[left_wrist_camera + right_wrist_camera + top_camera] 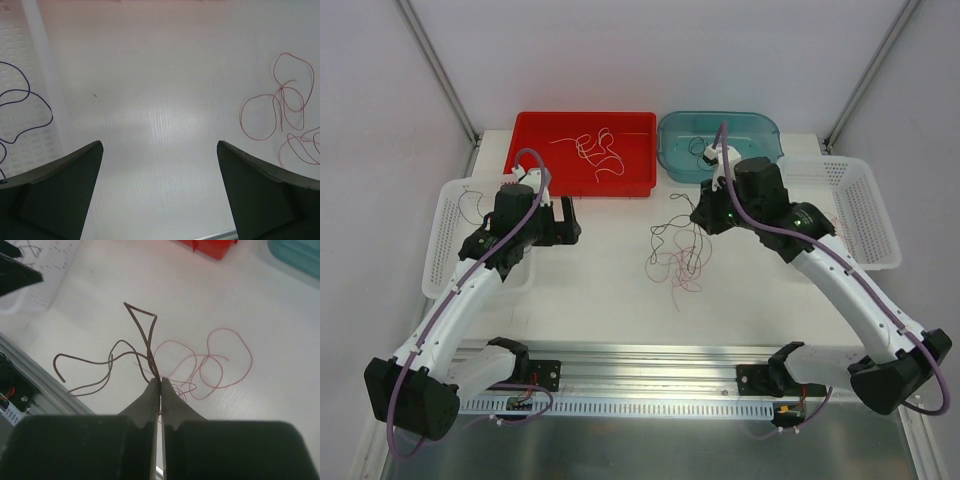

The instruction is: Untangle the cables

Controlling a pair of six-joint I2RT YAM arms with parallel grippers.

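Observation:
A tangle of thin red-pink cables (678, 255) lies on the white table at the centre. My right gripper (703, 215) is at the tangle's upper right. In the right wrist view it (159, 381) is shut on a dark cable (142, 325), whose kinked loop rises above the table. Red-pink loops (220, 360) lie flat beyond it. My left gripper (568, 222) is open and empty over bare table left of the tangle. In the left wrist view it (160, 145) has a red-pink cable (280, 105) at its right and a purple cable (25, 110) in a basket at its left.
A red tray (530, 130) at the back holds white cables (595, 150). A teal tray (760, 130) stands to its right. White baskets sit at the left (445, 230) and the right (865, 210). A metal rail (650, 375) runs along the near edge.

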